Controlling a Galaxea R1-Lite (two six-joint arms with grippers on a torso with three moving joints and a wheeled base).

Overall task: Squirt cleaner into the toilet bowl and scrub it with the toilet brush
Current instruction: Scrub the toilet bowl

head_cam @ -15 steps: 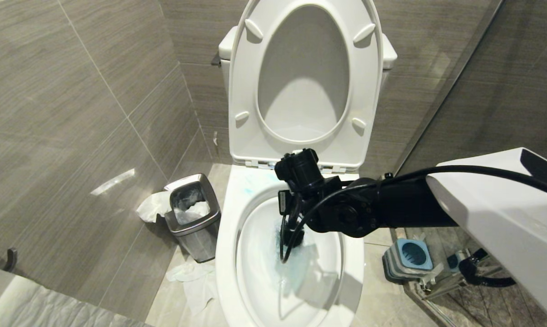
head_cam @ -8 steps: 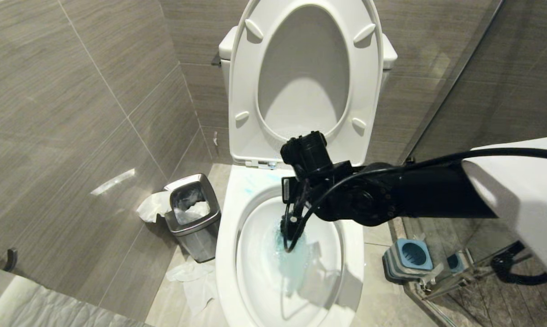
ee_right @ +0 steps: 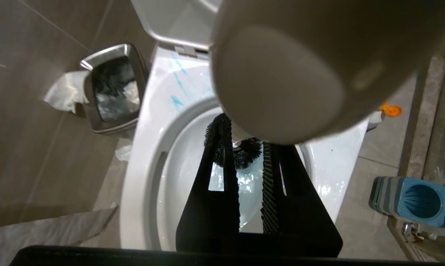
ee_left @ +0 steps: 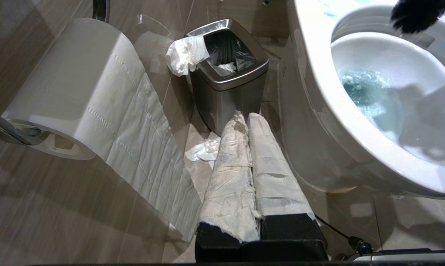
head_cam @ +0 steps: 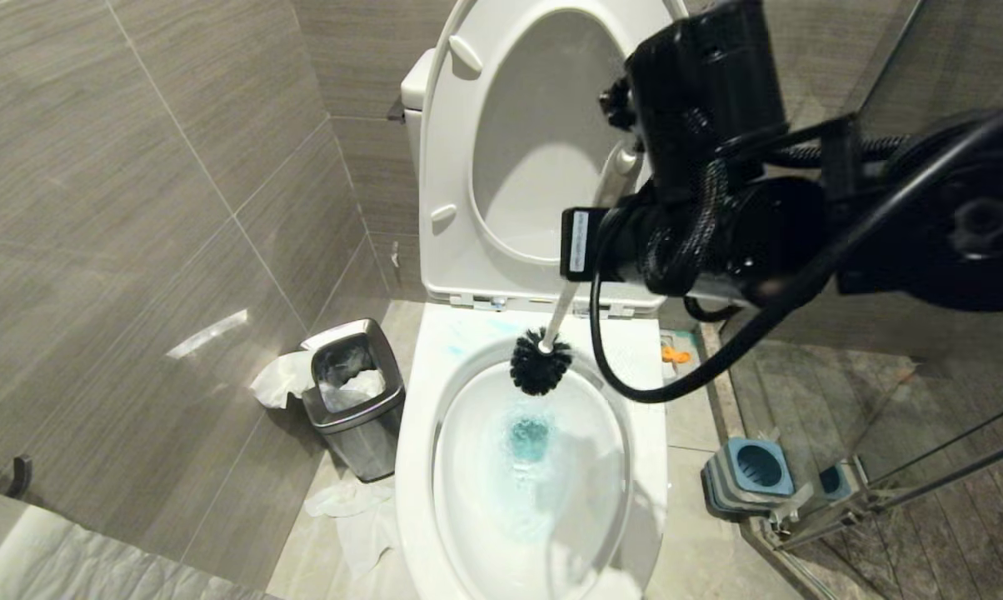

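Fingers of the right gripper (ee_right: 250, 184) stand nearly closed around the toilet brush (head_cam: 541, 360), clamping its white handle, it seems, though the handle's blurred end hides the contact itself in the right wrist view. Its black bristle head hangs below the gripper, over the back rim of the toilet bowl (head_cam: 418, 400), above the cleaner (head_cam: 528, 440) tinting the water teal. Only the head and right wrist views show the empty blue holder (head_cam: 750, 475) on the floor beside the bowl's right; only the left wrist view shows the left gripper (ee_left: 248, 122), paper-wrapped and closed, near the waste bin (ee_left: 226, 70).
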